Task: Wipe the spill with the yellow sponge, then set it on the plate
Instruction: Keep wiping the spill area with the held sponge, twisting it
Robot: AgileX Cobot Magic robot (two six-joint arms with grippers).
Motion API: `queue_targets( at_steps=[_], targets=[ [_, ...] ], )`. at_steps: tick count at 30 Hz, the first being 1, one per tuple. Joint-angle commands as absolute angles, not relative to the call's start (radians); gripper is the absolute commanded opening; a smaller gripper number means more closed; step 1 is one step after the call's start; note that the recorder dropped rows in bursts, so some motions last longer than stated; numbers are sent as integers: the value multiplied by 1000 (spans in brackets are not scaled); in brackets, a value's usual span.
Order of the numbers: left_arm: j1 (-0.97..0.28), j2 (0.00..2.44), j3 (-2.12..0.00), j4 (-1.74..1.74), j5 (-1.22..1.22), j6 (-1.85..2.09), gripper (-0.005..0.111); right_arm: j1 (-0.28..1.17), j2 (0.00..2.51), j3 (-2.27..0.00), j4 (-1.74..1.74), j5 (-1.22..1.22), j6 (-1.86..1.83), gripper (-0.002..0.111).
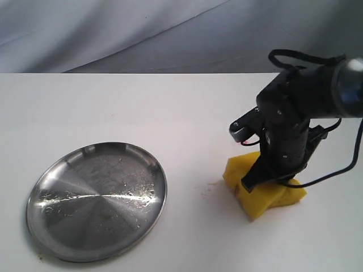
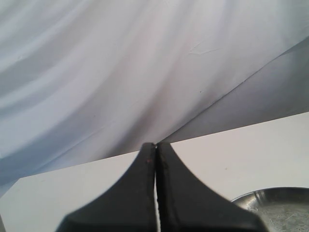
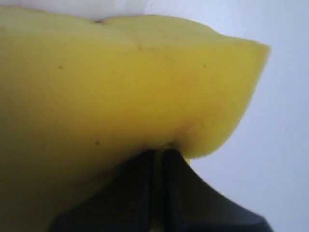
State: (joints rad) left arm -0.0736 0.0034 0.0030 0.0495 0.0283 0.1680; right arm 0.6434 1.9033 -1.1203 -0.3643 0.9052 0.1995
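Yellow sponge [image 1: 265, 195] sits on the white desk [image 1: 170, 107] near the right edge, closer to the front edge than the back. My right gripper [image 1: 262, 180] is pressed down into it, fingers pinched together on the foam. The sponge folds up in a V on both sides of them. My right wrist camera agrees: foam bulges over the tips. A few faint specks [image 1: 211, 186] lie on the desk just beside the sponge, on the plate side. Steel plate [image 1: 96, 201] lies flat by the front-left corner, well apart from the sponge, streaked and speckled. Left gripper [image 2: 155, 162] has its fingers together on nothing. Its camera looks across the desk at the grey backdrop [image 2: 120, 72], plate rim just in view.
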Motion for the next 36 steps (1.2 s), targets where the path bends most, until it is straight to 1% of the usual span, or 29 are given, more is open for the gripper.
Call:
queue_targets(
  at_steps=[1,5,14,22,29,32,36],
  targets=[
    [-69,0,0,42,23,159,0,745,1905,-1084,-327,897,216,0],
    [-69,0,0,42,23,159,0,801,1916,-1093,-330,799,253,0],
    [-69,0,0,42,23,159,0,799,2087,-1364,-372,909,264,0],
    [-69,0,0,42,23,159,0,743,2173,-1575,-443,1001,249,0],
    [-69,0,0,42,23,159,0,645,2189,-1589,-469,1097,213,0],
    [-69,0,0,42,23,159,0,625,2185,-1589,-467,1153,191,0],
    [-69,0,0,42,23,159,0,627,2127,-1500,-479,1121,189,0]
  ],
)
